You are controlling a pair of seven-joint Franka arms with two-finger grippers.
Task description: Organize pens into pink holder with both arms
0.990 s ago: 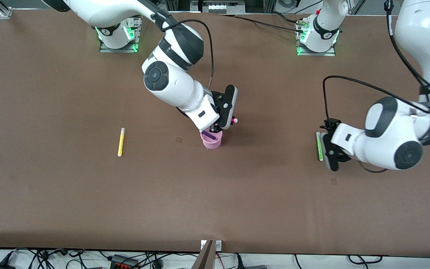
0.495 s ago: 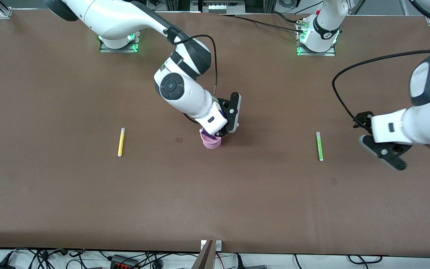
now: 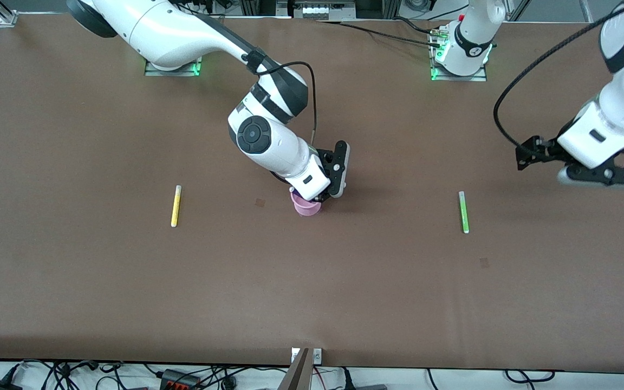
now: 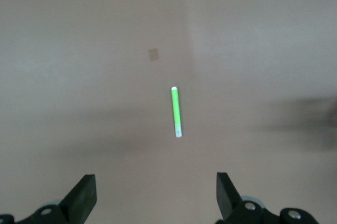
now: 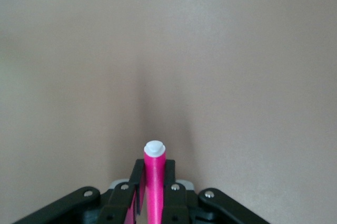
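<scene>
Over the pink holder (image 3: 306,206) at mid-bench, your right gripper (image 5: 153,195) is clamped on the magenta pen (image 5: 155,182). Your left gripper (image 4: 152,195) hangs spread wide and empty near the left arm's edge, the green pen (image 3: 463,212) lying apart from it; the yellow pen (image 3: 175,206) lies toward the right arm's end.

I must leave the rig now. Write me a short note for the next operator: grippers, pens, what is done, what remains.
Right gripper: shut on the magenta marker pen, over the small light-pink plastic cup.
Left gripper: open, empty, in the air near the left arm's end of the table.
Light green marker pen and yellow marker pen: lying on the brown table.
Remaining: release magenta, then fetch both.
</scene>
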